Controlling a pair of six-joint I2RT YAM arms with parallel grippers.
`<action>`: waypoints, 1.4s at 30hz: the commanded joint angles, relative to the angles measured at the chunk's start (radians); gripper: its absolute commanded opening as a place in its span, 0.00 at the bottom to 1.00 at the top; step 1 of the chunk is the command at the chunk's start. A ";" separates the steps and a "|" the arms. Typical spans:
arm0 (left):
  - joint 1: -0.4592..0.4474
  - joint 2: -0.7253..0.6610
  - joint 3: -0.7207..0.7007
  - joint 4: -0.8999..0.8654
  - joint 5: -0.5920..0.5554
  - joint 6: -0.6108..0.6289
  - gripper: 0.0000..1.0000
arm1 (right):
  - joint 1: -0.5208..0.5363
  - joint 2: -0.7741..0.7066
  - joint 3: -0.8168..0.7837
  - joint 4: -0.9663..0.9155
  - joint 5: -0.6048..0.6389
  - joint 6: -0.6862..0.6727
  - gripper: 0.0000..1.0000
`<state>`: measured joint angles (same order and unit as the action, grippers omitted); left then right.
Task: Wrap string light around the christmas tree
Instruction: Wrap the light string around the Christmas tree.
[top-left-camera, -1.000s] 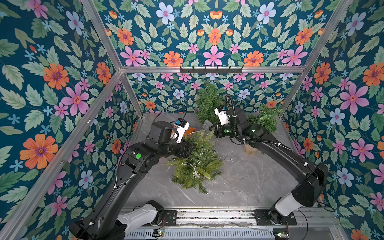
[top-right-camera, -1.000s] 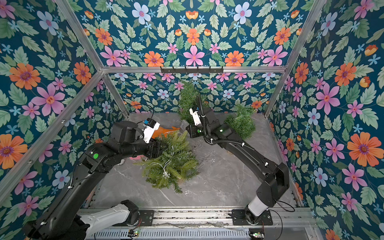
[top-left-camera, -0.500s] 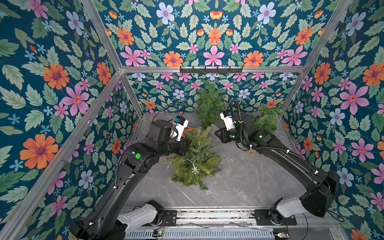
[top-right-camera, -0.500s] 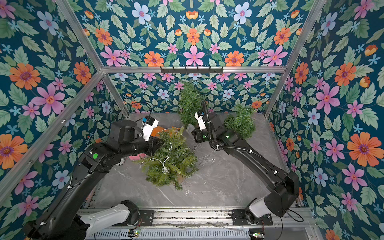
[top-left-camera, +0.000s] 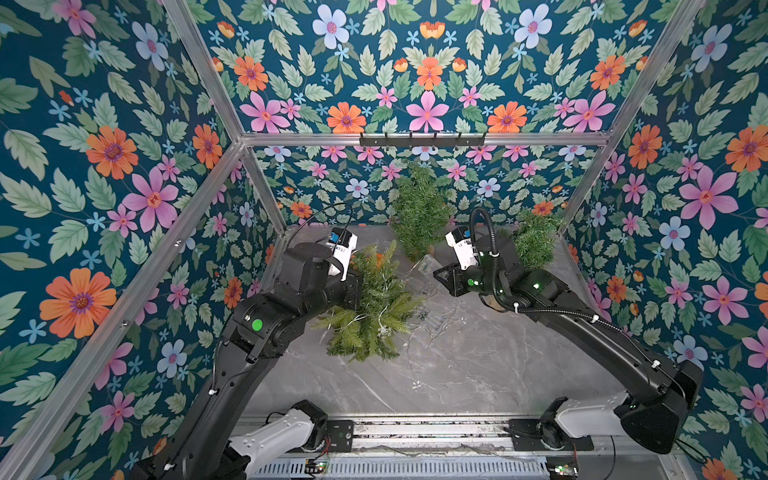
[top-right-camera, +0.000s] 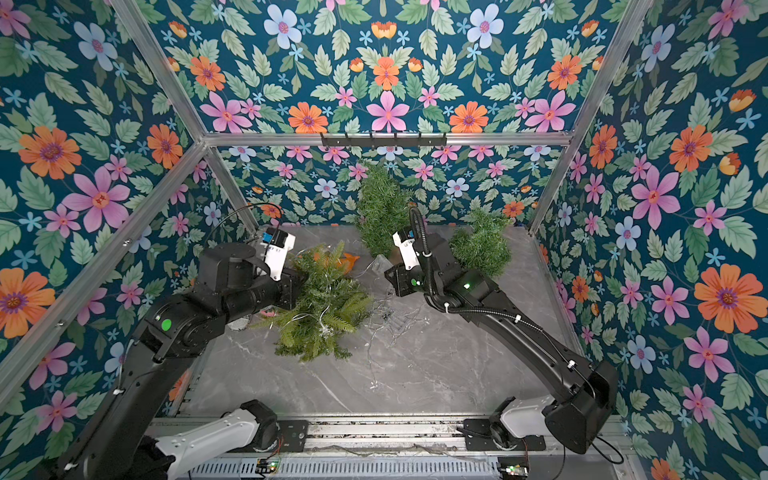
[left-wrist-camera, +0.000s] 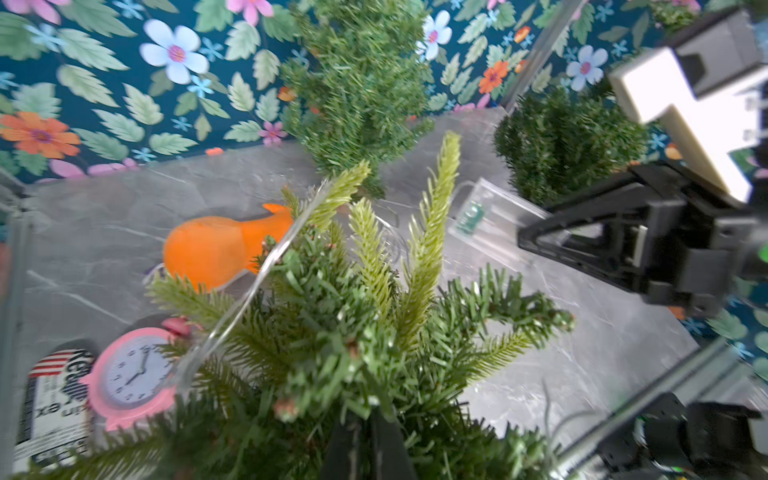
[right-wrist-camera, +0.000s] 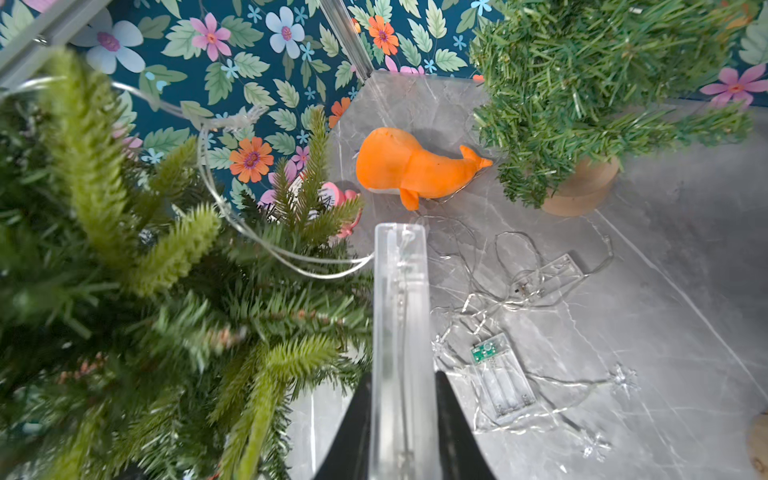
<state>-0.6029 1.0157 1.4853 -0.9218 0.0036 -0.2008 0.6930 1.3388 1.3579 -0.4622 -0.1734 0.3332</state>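
The christmas tree (top-left-camera: 372, 307) is light green and stands mid-table, its base hidden by its own branches. My left gripper (left-wrist-camera: 368, 415) is shut on it, with the fingers buried among the upper branches (top-left-camera: 358, 286). The string light's clear battery box (right-wrist-camera: 401, 307) sticks out of my right gripper (right-wrist-camera: 402, 376), which is shut on it just right of the tree (top-left-camera: 441, 275). A thin clear wire (right-wrist-camera: 232, 216) runs from the box into the tree's upper branches, and shows in the left wrist view as wire (left-wrist-camera: 257, 282).
An orange whale plush (right-wrist-camera: 407, 166) lies behind the tree, and a pink alarm clock (left-wrist-camera: 133, 374) and a labelled can (left-wrist-camera: 50, 399) sit beside it. Two darker small trees (top-left-camera: 419, 208) (top-left-camera: 534, 241) stand at the back. More clear battery boxes (right-wrist-camera: 500, 382) (right-wrist-camera: 552, 276) and tangled wire lie on the table.
My left gripper has shut on the tree, which has shifted slightly left. My right arm has drawn back a little to the right with the battery box.
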 joint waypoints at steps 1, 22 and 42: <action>0.001 -0.021 -0.028 0.134 -0.096 0.000 0.00 | 0.007 -0.021 -0.013 0.023 -0.022 0.019 0.00; 0.000 -0.048 -0.148 0.287 -0.266 -0.038 0.00 | 0.126 -0.095 -0.019 -0.099 0.036 0.034 0.00; 0.002 -0.062 -0.218 0.391 -0.294 -0.108 0.00 | 0.238 -0.142 -0.118 -0.024 0.134 0.114 0.00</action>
<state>-0.6022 0.9539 1.2667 -0.6243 -0.2932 -0.2943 0.9283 1.2144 1.2354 -0.5232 -0.1070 0.4377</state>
